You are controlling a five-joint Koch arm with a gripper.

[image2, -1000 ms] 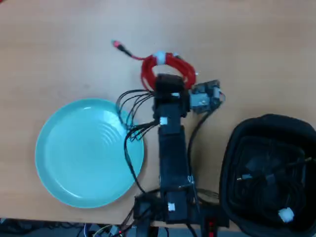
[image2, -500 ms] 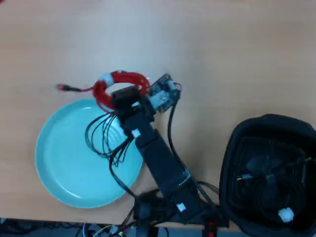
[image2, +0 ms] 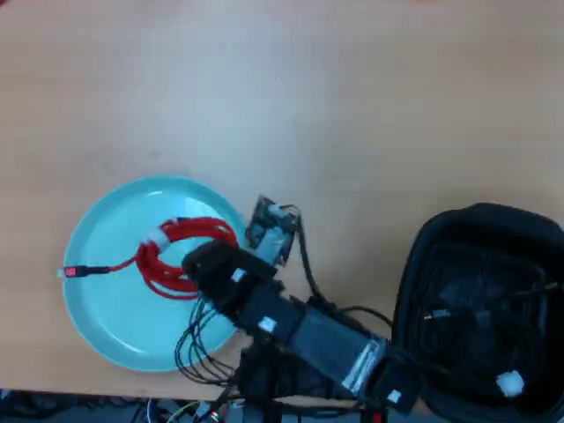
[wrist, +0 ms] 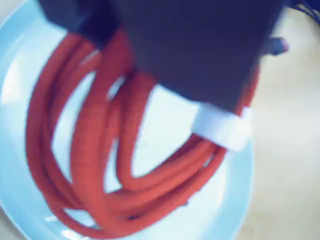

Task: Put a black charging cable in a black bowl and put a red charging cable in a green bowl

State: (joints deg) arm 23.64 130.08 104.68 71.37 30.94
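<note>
Presently, the pincer (image2: 187,264) is pinching the red charging cable (image2: 181,247) over the green bowl (image2: 106,326); the black charging cable (image2: 480,322) is lying in the black bowl (image2: 423,247). Next: parting the jaws to release.

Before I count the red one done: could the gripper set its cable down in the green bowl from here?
Probably yes. The gripper holds the red charging cable right over the green bowl, nothing between them.
</note>
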